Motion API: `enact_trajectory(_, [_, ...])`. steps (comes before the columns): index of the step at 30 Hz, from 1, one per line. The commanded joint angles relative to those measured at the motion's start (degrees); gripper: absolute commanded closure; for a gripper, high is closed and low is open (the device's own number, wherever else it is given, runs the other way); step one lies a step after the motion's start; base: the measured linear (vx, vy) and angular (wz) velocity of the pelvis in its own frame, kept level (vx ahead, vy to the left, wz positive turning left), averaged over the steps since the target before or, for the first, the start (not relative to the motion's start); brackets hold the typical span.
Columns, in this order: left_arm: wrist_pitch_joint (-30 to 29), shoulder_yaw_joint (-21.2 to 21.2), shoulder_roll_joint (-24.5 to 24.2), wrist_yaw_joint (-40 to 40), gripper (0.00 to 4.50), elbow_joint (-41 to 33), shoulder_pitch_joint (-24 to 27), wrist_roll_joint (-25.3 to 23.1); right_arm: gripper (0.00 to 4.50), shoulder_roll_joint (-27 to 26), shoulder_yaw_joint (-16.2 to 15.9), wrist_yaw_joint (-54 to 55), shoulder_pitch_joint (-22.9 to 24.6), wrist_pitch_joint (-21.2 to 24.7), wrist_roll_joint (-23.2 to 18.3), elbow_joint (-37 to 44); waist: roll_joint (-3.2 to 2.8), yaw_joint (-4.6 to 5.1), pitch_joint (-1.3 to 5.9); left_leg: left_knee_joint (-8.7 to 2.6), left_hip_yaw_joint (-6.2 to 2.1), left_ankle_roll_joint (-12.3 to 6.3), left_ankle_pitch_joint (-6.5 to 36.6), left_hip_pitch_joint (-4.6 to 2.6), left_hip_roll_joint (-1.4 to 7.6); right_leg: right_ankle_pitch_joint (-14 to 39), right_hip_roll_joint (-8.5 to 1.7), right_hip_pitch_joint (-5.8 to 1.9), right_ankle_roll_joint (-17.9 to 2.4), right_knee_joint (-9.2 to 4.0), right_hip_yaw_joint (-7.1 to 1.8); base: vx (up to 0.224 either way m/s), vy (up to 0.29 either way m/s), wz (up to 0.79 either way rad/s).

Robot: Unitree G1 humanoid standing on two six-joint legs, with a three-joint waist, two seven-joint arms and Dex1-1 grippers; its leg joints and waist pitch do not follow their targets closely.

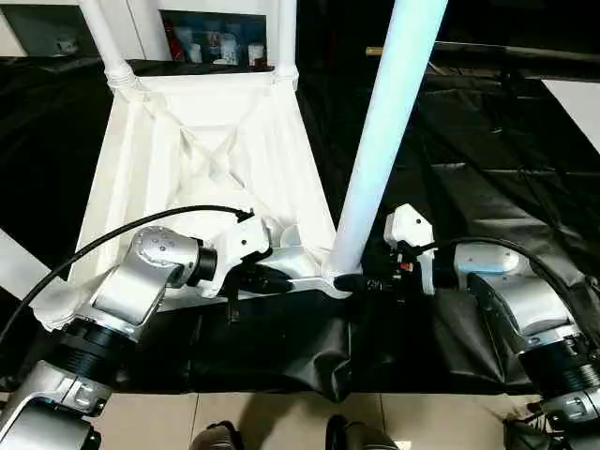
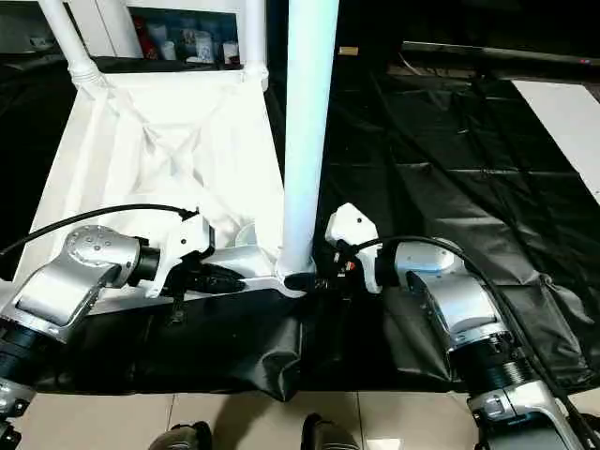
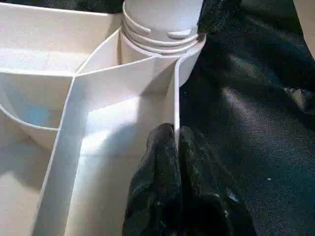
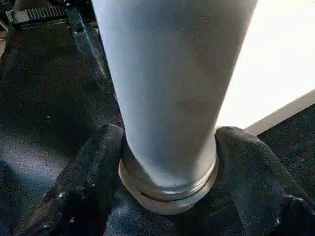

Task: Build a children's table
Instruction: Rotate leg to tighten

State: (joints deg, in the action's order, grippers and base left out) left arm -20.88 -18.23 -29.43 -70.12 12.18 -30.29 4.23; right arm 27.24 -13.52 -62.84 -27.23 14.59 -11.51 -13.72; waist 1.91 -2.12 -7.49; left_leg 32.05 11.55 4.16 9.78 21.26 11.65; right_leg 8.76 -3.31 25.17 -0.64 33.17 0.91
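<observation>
Table: white plastic ribbed tabletop lies underside up on black plastic sheeting.
Leg: long tapered white leg stands in the near right corner socket.
Right gripper: fingers clamp the leg's base.
Left gripper: pinches the tabletop's rim wall beside that socket.

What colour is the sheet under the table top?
Black, glossy and wrinkled sheet; clearest in the right eye view.

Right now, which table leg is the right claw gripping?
The near-corner leg, held at its base by the right claw; the two far legs stand untouched.
</observation>
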Motion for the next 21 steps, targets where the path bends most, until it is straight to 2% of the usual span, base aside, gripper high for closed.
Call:
enact_trajectory(1, [-0.35, -2.34, 0.25, -2.86, 4.50, -1.41, 0.71, 1.00, 1.71, 0.11, 0.25, 0.06, -0.40, 0.20, -0.02, -0.28, 0.11, -0.07, 3.83, -2.82, -0.21, -5.18, 7.06, -0.72, 1.17, 6.22, -3.03, -3.58, -14.99, -2.27, -1.84, 0.000, 0.000, 0.00])
enact_trajectory(4, [-0.41, -2.35, 0.20, -2.84, 4.50, -1.36, 0.63, 1.00, 1.88, 0.13, 0.07, -0.18, -0.38, 0.18, 0.11, -0.55, 0.08, -0.08, 3.89, -2.78, -0.22, -5.25, 6.86, -0.73, 1.16, 5.83, -3.01, -3.61, -15.09, -2.19, -1.84, 0.000, 0.000, 0.00])
enact_trajectory(11, [-0.78, -2.21, 0.45, -2.12, 4.50, -0.95, 0.46, 0.80, 1.89, -0.54, 0.21, 0.36, -0.11, 0.53, 0.10, -0.86, 0.06, -0.10, 3.90, -2.72, -0.21, -5.35, 6.77, -0.73, 1.14, 5.60, -3.03, -3.65, -15.28, -2.13, -1.82, 0.000, 0.000, 0.00])
enact_trajectory(13, [-1.70, -1.88, 1.96, 1.27, 4.50, 0.89, -0.33, -0.44, 1.91, -2.19, 1.05, 4.34, 0.00, 1.30, 0.84, -2.25, 0.04, -0.10, 3.84, -2.73, -0.21, -5.30, 7.01, -0.76, 1.14, 5.98, -3.03, -3.57, -15.28, -2.20, -1.81, 0.000, 0.000, 0.00])
enact_trajectory(16, [-3.09, -1.19, 4.55, 6.49, 4.50, 3.75, -1.78, -2.04, 1.92, -4.83, 2.44, 11.04, -0.44, 1.61, 2.33, -5.16, 0.17, 0.10, 3.53, -2.82, -0.22, -3.60, 9.79, -0.80, 1.00, 12.00, -3.10, -3.30, -14.13, -2.94, -1.84, 0.000, 0.000, 0.00])
enact_trajectory(17, [-3.22, -0.95, 5.80, 8.74, 4.50, 5.23, -2.56, -2.72, 1.92, -5.94, 2.84, 13.61, -0.59, 1.82, 2.86, -6.18, 0.27, 0.13, 3.37, -2.98, -0.50, -2.54, 11.21, -0.61, 0.94, 16.06, -3.22, -3.42, -12.79, -3.21, -1.76, 0.000, 0.000, 0.00])
enact_trajectory(19, [-3.80, -0.33, 8.98, 13.83, 4.50, 8.83, -4.57, -3.93, 1.93, -9.12, 4.16, 20.69, -1.02, 2.52, 3.94, -8.43, 0.34, 0.35, 3.23, -3.04, -0.53, -1.21, 13.57, -0.90, 0.79, 22.90, -3.24, -2.90, -10.13, -4.08, -1.81, 0.000, 0.000, 0.00])
enact_trajectory(20, [-4.20, 0.09, 10.28, 15.55, 4.50, 10.06, -5.35, -3.97, 1.93, -10.45, 4.85, 23.09, -1.22, 3.06, 3.88, -9.07, 0.25, 0.35, 3.25, -3.04, -0.60, -0.89, 13.92, -0.92, 0.80, 23.77, -3.32, -2.79, -9.83, -4.06, -1.82, 0.000, 0.000, 0.00])
enact_trajectory(21, [-4.87, 0.71, 12.40, 18.51, 4.50, 12.25, -6.76, -4.19, 1.93, -12.62, 5.76, 27.38, -1.68, 3.43, 4.22, -10.20, 0.51, 0.39, 3.30, -3.18, -0.86, -0.65, 13.81, -0.61, 0.65, 25.34, -3.35, -3.12, -8.67, -4.19, -1.66, 0.000, 0.000, 0.00])
